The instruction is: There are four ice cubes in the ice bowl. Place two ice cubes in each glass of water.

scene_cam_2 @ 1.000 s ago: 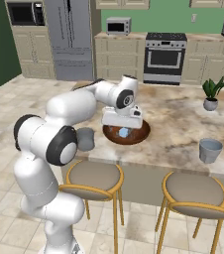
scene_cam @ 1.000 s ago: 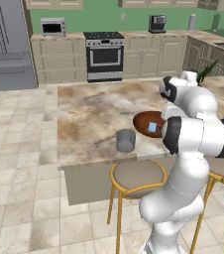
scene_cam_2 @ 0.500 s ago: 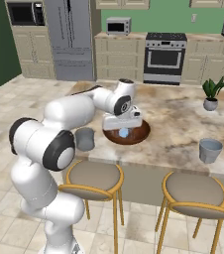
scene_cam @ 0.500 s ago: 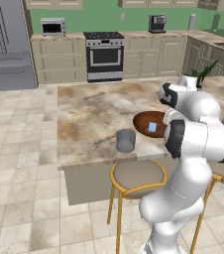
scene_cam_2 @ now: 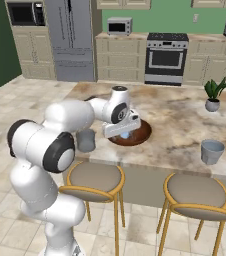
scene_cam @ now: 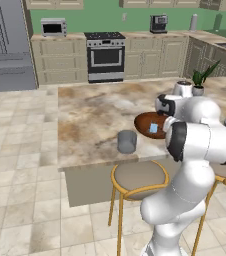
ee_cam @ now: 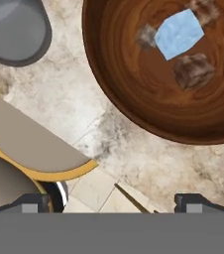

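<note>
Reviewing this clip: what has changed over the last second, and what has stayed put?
The arm has swung its open tool a little toward the ice bowl and lower over its near rim; it grips nothing. The base did not drive. The ice bowl, the pale ice cube in it, the near glass, the far glass and the plant pot stayed where they were.

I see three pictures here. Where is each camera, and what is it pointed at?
Left base view: behind the arm, to its left, facing the counter; arm lower right.
Right base view: behind, to its right, same counter; arm lower left.
Hand view: on the hand, looking down at the bowl; open claw tips at bottom.
All share the bowl and a glass.
</note>
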